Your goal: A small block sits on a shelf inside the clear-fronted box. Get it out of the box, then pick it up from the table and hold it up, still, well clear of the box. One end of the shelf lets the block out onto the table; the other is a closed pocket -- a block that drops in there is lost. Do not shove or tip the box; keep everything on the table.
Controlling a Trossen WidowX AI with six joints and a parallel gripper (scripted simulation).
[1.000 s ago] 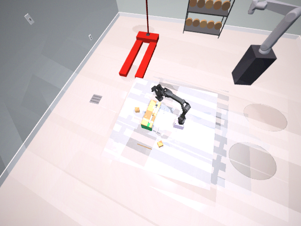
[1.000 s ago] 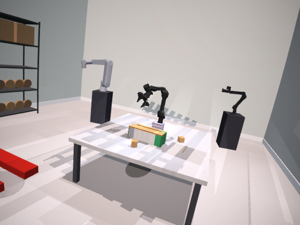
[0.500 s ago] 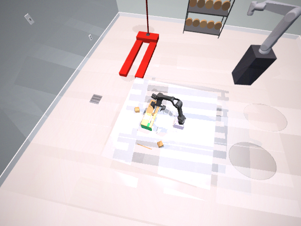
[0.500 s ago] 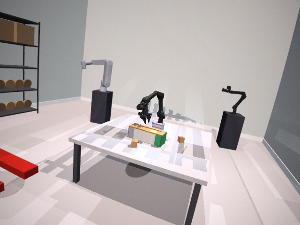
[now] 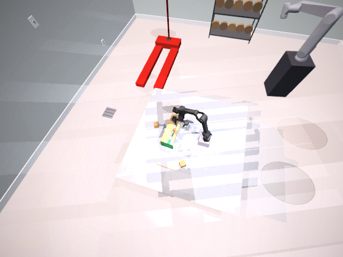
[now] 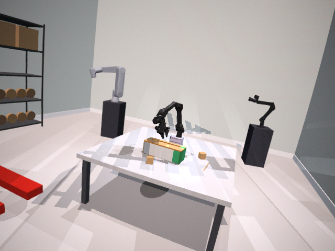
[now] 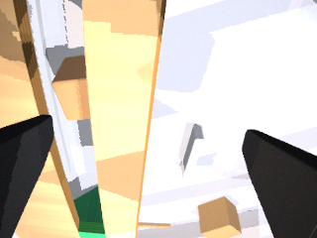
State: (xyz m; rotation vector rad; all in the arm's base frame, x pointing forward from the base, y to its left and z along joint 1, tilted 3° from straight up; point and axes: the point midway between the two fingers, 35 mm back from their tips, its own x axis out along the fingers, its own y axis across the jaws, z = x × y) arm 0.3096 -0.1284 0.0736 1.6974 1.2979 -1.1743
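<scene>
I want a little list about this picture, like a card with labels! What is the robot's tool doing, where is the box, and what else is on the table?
tool: open, holding nothing, hanging above one end of the box
box: long, tan top, green at the end away from the tool, lying on the table
block inside: tan, seen through the slot in the box top
loose cubes: one in front of the box, one off to its green side
thin stick: flat on the table near the second cube
</scene>
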